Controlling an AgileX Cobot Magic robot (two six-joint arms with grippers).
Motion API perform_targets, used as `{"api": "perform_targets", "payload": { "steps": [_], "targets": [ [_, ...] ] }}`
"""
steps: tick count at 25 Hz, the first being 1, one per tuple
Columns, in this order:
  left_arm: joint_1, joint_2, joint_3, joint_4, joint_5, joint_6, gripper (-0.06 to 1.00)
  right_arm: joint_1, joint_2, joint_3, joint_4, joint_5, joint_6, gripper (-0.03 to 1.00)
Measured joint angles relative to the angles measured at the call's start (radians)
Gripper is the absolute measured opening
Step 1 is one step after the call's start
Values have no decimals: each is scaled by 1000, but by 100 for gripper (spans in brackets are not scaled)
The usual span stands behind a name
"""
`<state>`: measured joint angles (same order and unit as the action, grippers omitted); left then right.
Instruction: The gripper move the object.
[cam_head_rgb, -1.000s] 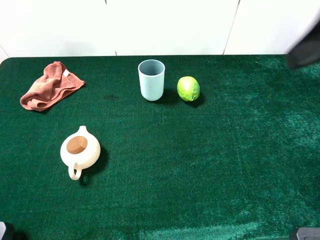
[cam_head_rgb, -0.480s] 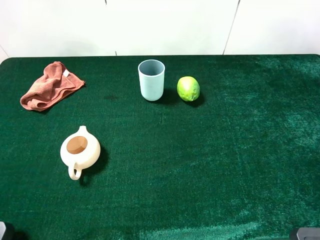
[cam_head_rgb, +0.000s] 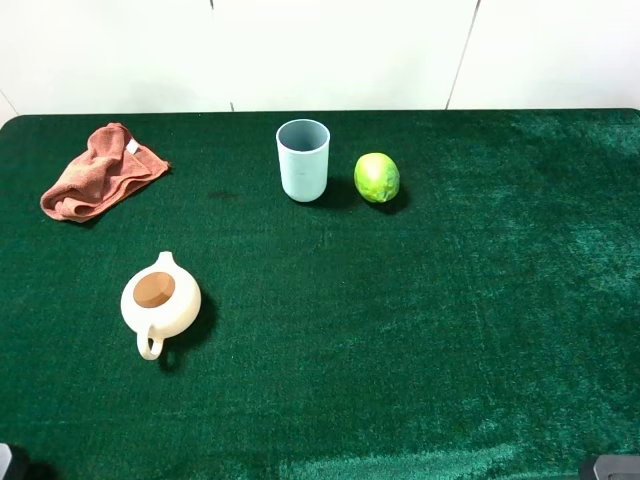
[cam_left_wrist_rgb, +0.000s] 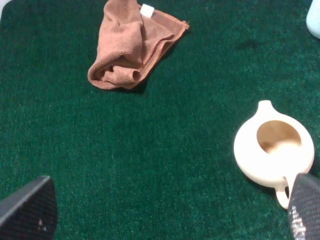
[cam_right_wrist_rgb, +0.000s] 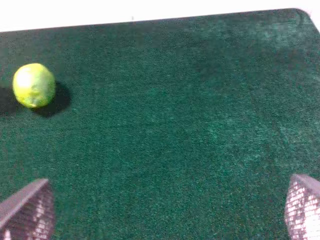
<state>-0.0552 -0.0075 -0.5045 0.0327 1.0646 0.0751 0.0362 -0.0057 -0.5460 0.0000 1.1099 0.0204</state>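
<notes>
The yellow-green fruit (cam_head_rgb: 377, 177) lies on the green cloth just right of the light blue cup (cam_head_rgb: 303, 160), apart from it. It also shows in the right wrist view (cam_right_wrist_rgb: 33, 85), far from the fingers. My right gripper (cam_right_wrist_rgb: 165, 207) is open and empty, with its two fingers (cam_right_wrist_rgb: 27, 210) wide apart above bare cloth. My left gripper (cam_left_wrist_rgb: 167, 207) is open and empty, with its fingers (cam_left_wrist_rgb: 30, 207) wide apart near the cream teapot (cam_left_wrist_rgb: 274, 147). Neither gripper shows over the table in the exterior view.
A cream teapot (cam_head_rgb: 160, 300) without a lid stands at the front left. A crumpled pink-brown cloth (cam_head_rgb: 100, 172) lies at the back left, also in the left wrist view (cam_left_wrist_rgb: 132, 45). A white wall (cam_head_rgb: 330, 50) runs behind the green table (cam_head_rgb: 450, 330).
A dark blurred part of the right arm at the exterior view's upper right edge a second ago has left the view. The fruit, cup, teapot and cloth have not moved.
</notes>
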Motion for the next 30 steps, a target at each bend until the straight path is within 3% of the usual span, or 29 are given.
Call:
{"api": "perform_targets", "payload": {
  "steps": [5, 30],
  "targets": [
    [0, 0, 0, 0, 0, 0, 93, -1, -2, 43, -14, -77, 0, 69],
    [0, 0, 0, 0, 0, 0, 93, -1, -2, 51, -19, -81, 0, 69]
  ]
}}
